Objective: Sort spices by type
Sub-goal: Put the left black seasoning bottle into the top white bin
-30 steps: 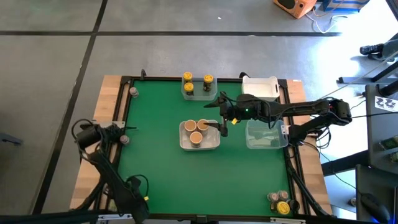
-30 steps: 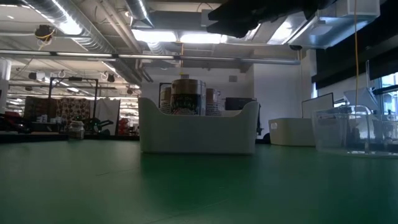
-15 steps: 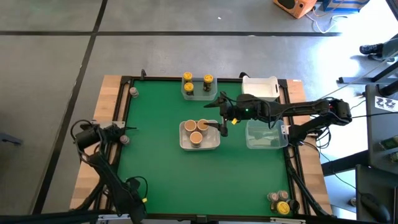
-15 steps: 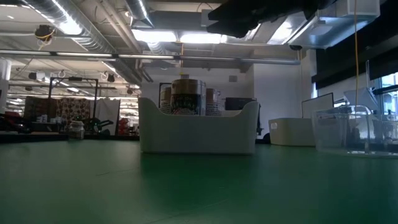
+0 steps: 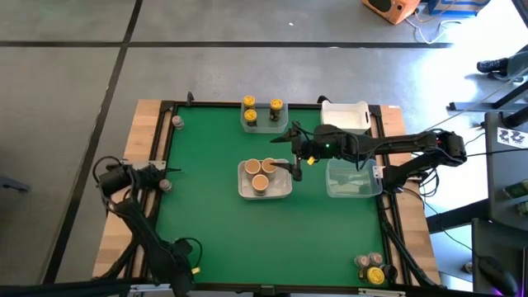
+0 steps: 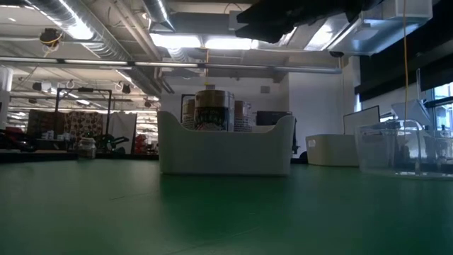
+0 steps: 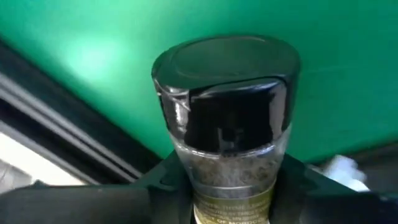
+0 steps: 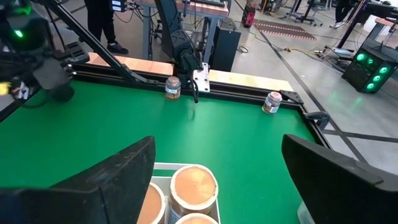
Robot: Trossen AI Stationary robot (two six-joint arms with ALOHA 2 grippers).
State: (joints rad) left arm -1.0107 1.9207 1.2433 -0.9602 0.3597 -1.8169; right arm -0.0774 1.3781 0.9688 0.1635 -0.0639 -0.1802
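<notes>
Dark-capped spice jar point(image 7: 225, 118) stands upright at the bench's left edge, dead ahead between my left jaws point(image 5: 162, 179), grip on it uncertain, while my right jaws point(image 8: 214, 180) hang open over the tan-capped jars point(image 5: 261, 171) mid-bench.

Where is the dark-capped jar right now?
The dark-capped jar stands at the table's left edge in the high view, between the left gripper's jaws, far from the tubs.

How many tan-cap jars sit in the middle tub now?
3 jars in the tub: two side by side, one nearer the front. The right gripper overhangs its right edge and may hide another.
</notes>
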